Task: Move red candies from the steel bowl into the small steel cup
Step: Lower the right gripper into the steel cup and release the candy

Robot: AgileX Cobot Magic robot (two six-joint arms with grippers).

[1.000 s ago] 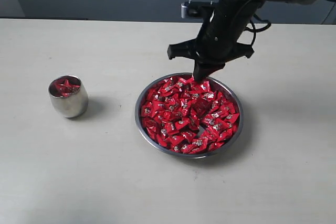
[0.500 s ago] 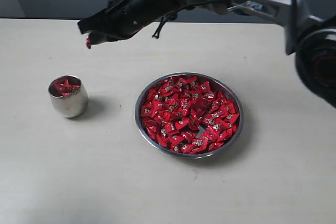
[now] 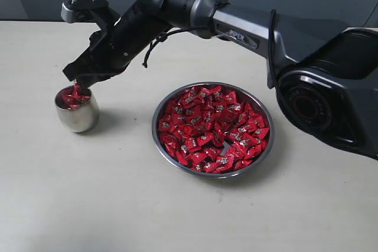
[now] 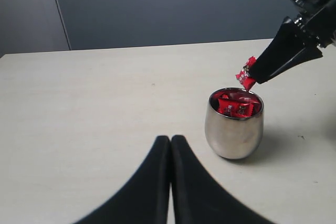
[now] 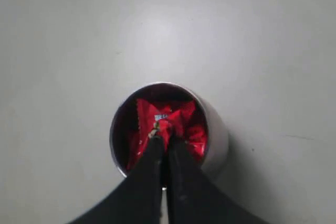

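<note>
Matte table (image 3: 118, 205), rounded small steel cup (image 3: 77, 115)

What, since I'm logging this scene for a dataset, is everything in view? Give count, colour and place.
small steel cup: one, shiny silver, on the table left of the bowl.
steel bowl: one, shiny silver, mid-table, full of candies.
red candies: many, red foil, most in the bowl, some in the cup.
held candy: one, red, just above the cup's mouth.
table: one, pale beige.
wall: dark grey, behind the table.
right gripper: one, black, shut on the held candy.
left gripper: one, black, shut, empty, apart from the cup.
</note>
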